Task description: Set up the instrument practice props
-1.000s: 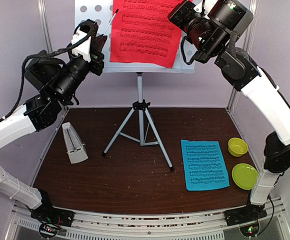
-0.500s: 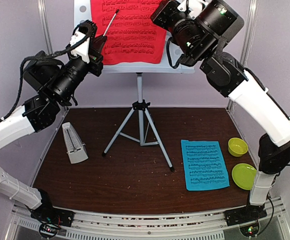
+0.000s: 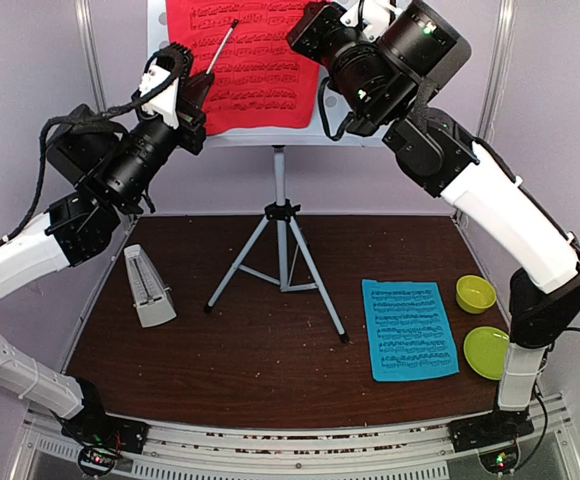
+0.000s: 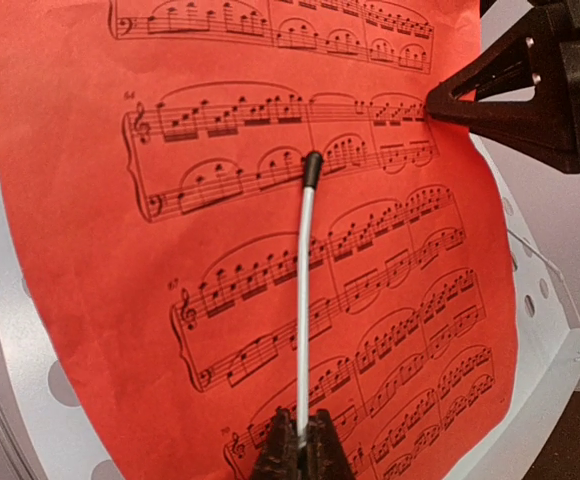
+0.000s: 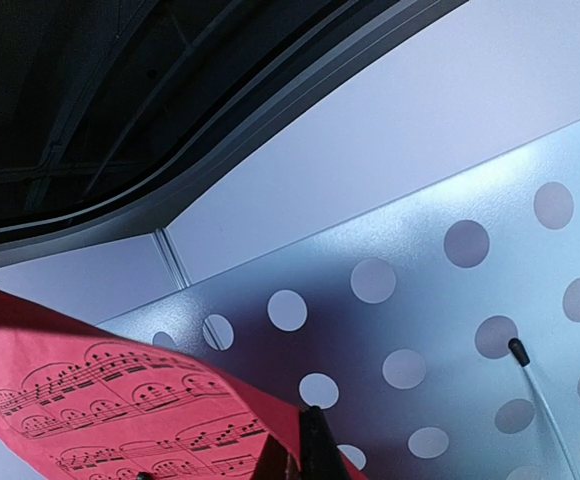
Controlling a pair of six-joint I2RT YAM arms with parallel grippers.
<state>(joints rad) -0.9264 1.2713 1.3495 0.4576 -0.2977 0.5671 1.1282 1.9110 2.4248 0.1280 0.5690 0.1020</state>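
Practice props at the worktop (image 3: 270,350): the red sheet (image 3: 240,70) leans on the stand's pale-blue desk (image 3: 270,138); the right pincer (image 3: 305,30) is clamped on its right edge; the left pincer (image 4: 298,445) is closed on a thin silver rod (image 4: 303,300) lying across the page; the blue sheet (image 3: 408,328) and metronome (image 3: 150,288) sit below, either side of the tripod (image 3: 282,250).

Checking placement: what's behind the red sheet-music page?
The pale-blue perforated stand desk, visible beyond the red page on both sides. Its middle is covered, so anything there cannot be seen.
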